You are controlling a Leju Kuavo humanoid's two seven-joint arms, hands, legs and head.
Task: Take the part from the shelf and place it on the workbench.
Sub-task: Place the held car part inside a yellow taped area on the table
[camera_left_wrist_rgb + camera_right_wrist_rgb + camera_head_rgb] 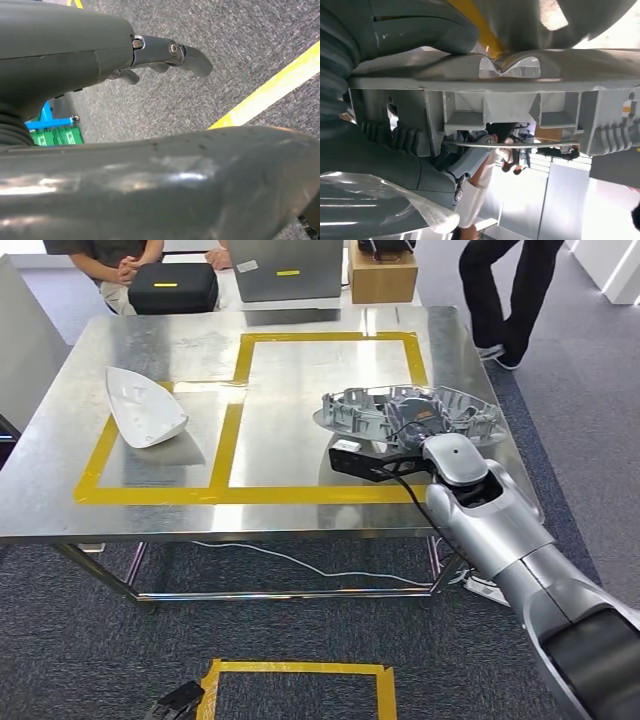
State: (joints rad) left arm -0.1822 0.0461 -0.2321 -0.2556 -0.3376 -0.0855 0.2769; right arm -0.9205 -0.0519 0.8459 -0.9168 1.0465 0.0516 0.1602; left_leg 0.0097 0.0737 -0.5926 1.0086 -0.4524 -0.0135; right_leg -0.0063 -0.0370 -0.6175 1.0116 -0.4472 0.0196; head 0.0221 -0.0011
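The grey ribbed part [411,415] is over the right side of the steel workbench [302,520], at the right edge of the right yellow-taped square [324,493]. My right hand [417,433] grips it from the near side, the back of the hand showing over it. Whether the part touches the bench top I cannot tell. In the right wrist view the part [501,100] lies between the thumb [422,25] and the darker fingers [467,160]. My left hand [158,52] hangs over the carpet, fingers stretched out and holding nothing.
A white shell-shaped part [143,408] lies in the left taped square. At the far edge sit a black case [172,287], a grey box [285,268] and a cardboard box [383,275]. People are behind the bench; one stands at far right [506,300]. Yellow tape [302,670] marks the floor.
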